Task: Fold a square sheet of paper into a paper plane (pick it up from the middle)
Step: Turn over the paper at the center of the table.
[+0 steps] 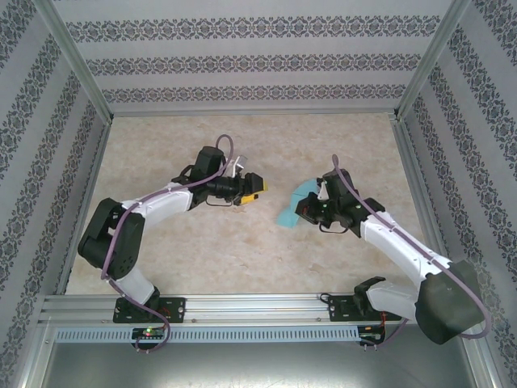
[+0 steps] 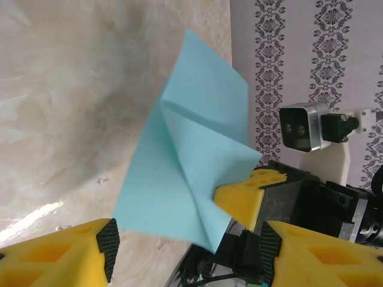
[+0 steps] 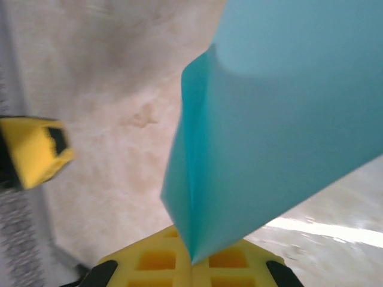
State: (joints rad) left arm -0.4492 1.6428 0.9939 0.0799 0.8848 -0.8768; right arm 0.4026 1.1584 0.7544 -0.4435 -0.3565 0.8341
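A: Where do we see the paper (image 1: 292, 204)?
B: We see it right of the middle of the counter (image 1: 242, 259), in the right pincer (image 1: 309, 204). From above it is a turquoise patch sticking out leftward from that pincer, toward the left arm (image 1: 174, 194).
A: And how does the right pincer hold it?
B: In the right wrist view we find the pincer (image 3: 191, 263) with its two yellow fingers (image 3: 161, 245) pressed together, the paper (image 3: 269, 119) nipped at its lower tip in the seam between them. The sheet fans upward from there, with a fold running up its left side.
A: Do we make out the folds any better elsewhere?
B: Yes, in the left wrist view the paper (image 2: 191, 161) shows a sharp crease down its middle and flaps lying to either side; a yellow finger (image 2: 239, 200) of the right pincer sits at its lower right edge.
A: What of the left pincer (image 1: 250, 187)?
B: We see it just left of the paper and apart from it, pointing at it. In its own view the pincer (image 2: 188, 242) has its fingers spread wide, the paper beyond them, untouched.
A: Does the paper touch the counter?
B: No, the right pincer holds it up in the air
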